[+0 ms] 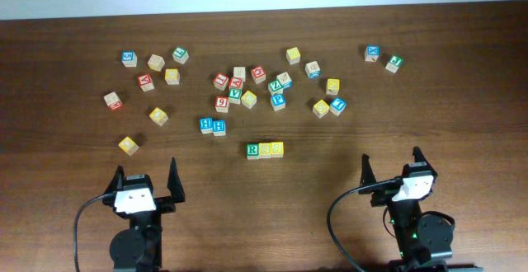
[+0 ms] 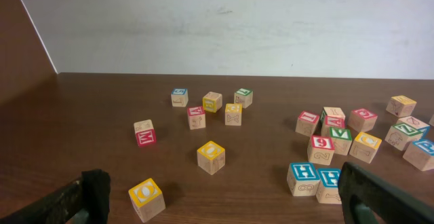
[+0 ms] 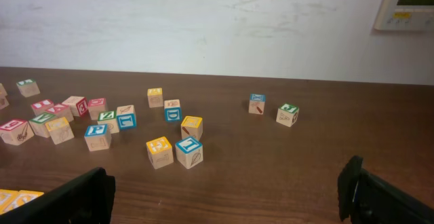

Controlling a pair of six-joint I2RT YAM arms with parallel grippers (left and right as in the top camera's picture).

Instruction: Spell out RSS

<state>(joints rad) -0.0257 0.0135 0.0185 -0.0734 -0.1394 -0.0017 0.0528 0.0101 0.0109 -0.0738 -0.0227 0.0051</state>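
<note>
Across the dark wooden tabletop [image 1: 66, 157], backed by a pale wall [image 2: 237, 27], loose letter cubes [image 1: 258, 74] lie scattered. The green R cube [image 1: 252, 149] and two yellow cubes [image 1: 271, 149] form a close row at front centre, right of the blue H cubes [image 1: 212, 125]. The left tool [image 1: 147, 171] and right tool [image 1: 391, 158] hover well above the table at the near edge, fingers apart and empty.

The left gripper [image 2: 222, 185] has its dark fingers [image 2: 95, 191] spread far apart, one at each bottom corner. On the brown table [image 2: 81, 115] between them sit a yellow O cube [image 2: 147, 198], a second yellow cube [image 2: 211, 157] farther back, and two blue H cubes [image 2: 303, 177] — side by side, touching. More cubes lie scattered toward the white wall [image 2: 237, 20].
</note>
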